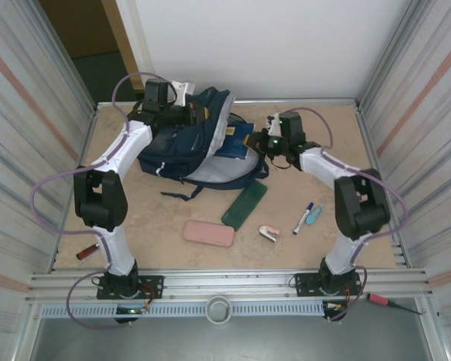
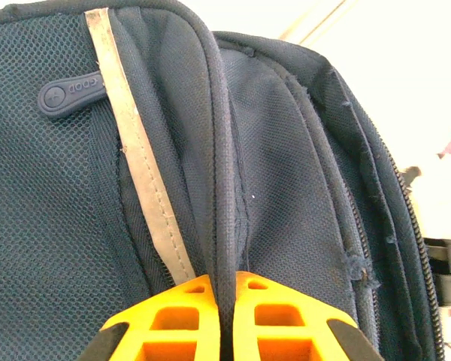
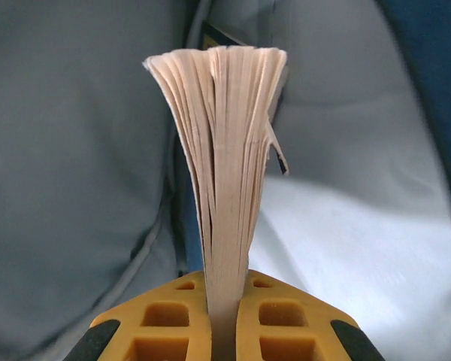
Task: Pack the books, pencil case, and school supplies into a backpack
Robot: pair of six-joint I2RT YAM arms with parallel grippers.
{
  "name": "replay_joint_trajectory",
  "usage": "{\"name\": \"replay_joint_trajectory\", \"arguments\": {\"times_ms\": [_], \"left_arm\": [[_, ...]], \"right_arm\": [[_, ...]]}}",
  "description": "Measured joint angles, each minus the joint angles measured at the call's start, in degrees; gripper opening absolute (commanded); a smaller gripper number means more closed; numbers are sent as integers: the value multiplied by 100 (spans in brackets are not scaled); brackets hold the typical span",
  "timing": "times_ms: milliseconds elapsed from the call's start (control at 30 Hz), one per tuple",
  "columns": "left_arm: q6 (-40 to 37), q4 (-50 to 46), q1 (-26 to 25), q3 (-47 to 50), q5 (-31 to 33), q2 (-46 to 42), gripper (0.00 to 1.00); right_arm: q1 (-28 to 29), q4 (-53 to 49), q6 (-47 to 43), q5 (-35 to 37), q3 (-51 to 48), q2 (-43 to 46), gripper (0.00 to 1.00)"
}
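Note:
The navy backpack (image 1: 182, 148) lies at the back left of the table with its mouth facing right. My left gripper (image 1: 185, 114) (image 2: 227, 280) is shut on the backpack's (image 2: 286, 150) piped top edge and holds it up. My right gripper (image 1: 254, 140) (image 3: 227, 277) is shut on a navy book (image 1: 231, 143), with the book's fanned page edges (image 3: 225, 150) pointing into the backpack's pale grey lining (image 3: 68, 165). On the table in front lie a pink pencil case (image 1: 208, 233), a blue-and-white marker (image 1: 304, 217), a teal item (image 1: 314, 215) and a pink-and-white item (image 1: 269, 234).
A narrow dark green flat box (image 1: 244, 204) lies just in front of the backpack. A red-handled tool (image 1: 88, 252) rests near the left arm's base and another (image 1: 383, 301) beyond the front rail. Corrugated metal walls (image 1: 30, 113) close in both sides.

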State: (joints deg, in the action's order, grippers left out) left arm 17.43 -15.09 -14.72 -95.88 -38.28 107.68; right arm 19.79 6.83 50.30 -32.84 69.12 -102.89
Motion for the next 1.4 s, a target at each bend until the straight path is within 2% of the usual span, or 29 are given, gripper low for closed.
{"name": "replay_joint_trajectory", "arguments": {"times_ms": [100, 200, 300, 400, 467, 567, 800, 933, 1067, 1167, 1233, 1300, 1400], "left_arm": [[68, 55, 17, 0, -68, 33, 0], [92, 87, 28, 0, -111, 55, 0], [151, 160, 48, 0, -120, 55, 0], [227, 201, 83, 2, -140, 55, 0], [258, 229, 92, 2, -157, 55, 0], [306, 321, 118, 4, -179, 85, 0], [343, 472, 118, 74, -175, 140, 0], [348, 544, 118, 168, -175, 142, 0], [372, 643, 116, 221, -177, 175, 0], [402, 748, 111, 310, -177, 179, 0], [439, 833, 111, 365, -177, 197, 0], [483, 903, 111, 417, -177, 221, 0], [520, 970, 98, 514, -170, 232, 0]], "right_arm": [[291, 444, 321, 181, 599, -809, 3], [546, 710, 610, 313, 1340, -1657, 15], [726, 717, 752, 330, 2024, -2330, 32], [798, 553, 704, 308, 2162, -2457, 43], [754, 533, 610, 313, 2083, -2352, 45], [546, 531, 476, 262, 1460, -1823, 47], [-153, 170, -280, 234, -190, 24, 54], [-227, -343, -914, 579, -708, 793, 57], [-247, -883, -1384, 1290, -903, 992, 61], [-245, -1084, -1499, 1539, -938, 835, 62], [-208, -1102, -1502, 1563, -903, 621, 59], [-122, -1152, -1499, 1572, -778, 321, 49], [-24, -1209, -1488, 1547, -481, -68, 25]]}}
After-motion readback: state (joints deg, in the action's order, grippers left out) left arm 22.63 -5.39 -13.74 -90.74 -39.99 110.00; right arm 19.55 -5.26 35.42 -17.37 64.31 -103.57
